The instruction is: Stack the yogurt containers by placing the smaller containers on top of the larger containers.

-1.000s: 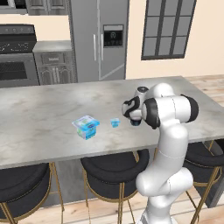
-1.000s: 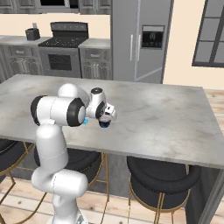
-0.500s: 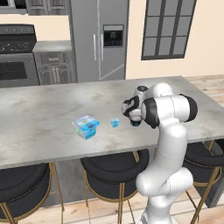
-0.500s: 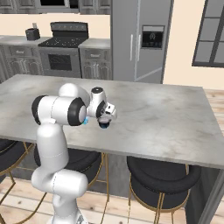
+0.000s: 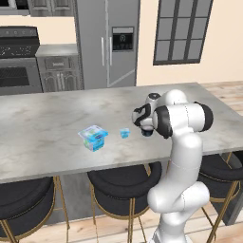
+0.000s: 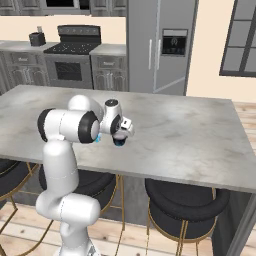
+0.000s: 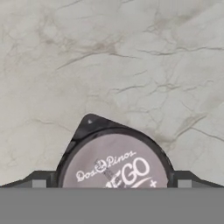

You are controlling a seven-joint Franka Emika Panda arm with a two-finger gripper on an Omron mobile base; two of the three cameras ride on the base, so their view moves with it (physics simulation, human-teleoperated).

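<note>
Over the black cup (image 7: 114, 164), jaws stay spread, nothing moved.

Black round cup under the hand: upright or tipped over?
Upright. In the hand view the black round cup shows its flat pale printed lid facing the camera, sitting on the counter between the open gripper's fingertips.

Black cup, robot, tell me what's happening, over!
Hand open, straddling black yogurt cup, not gripped. Blue pack and tiny light-blue cup wait apart on the marble counter. Nothing in the way.

Black cup (image 7: 114, 159) bottom cut off
</note>
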